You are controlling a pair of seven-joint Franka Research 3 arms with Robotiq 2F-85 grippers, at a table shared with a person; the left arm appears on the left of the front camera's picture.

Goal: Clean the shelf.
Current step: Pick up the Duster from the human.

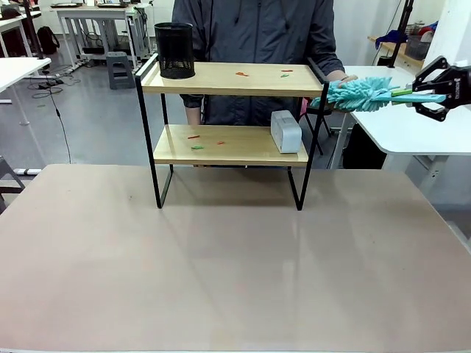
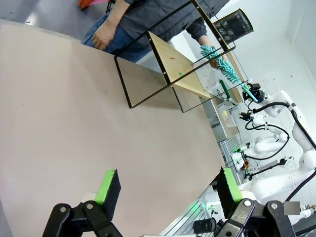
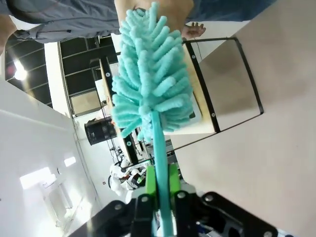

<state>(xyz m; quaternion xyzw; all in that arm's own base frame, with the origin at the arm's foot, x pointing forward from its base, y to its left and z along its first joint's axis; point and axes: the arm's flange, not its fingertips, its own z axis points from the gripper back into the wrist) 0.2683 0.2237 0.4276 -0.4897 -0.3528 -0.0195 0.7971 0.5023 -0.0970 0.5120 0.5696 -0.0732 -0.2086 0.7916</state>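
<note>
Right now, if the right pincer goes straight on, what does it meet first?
Likely the person's hand, at the tip of the duster the right pincer holds; the shelf and its right end lie just beyond. Depth unclear.

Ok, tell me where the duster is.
Front view, right side: the duster is clamped in the right gripper, its teal head at the upper right end of the shelf, by the person's hand.

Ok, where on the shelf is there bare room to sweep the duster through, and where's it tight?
On the shelf, the top board is free from the black mesh cup to its right end; the lower board is free from its left end to the grey box. Only small scraps lie there. Crowded: top left, bottom right.
</note>
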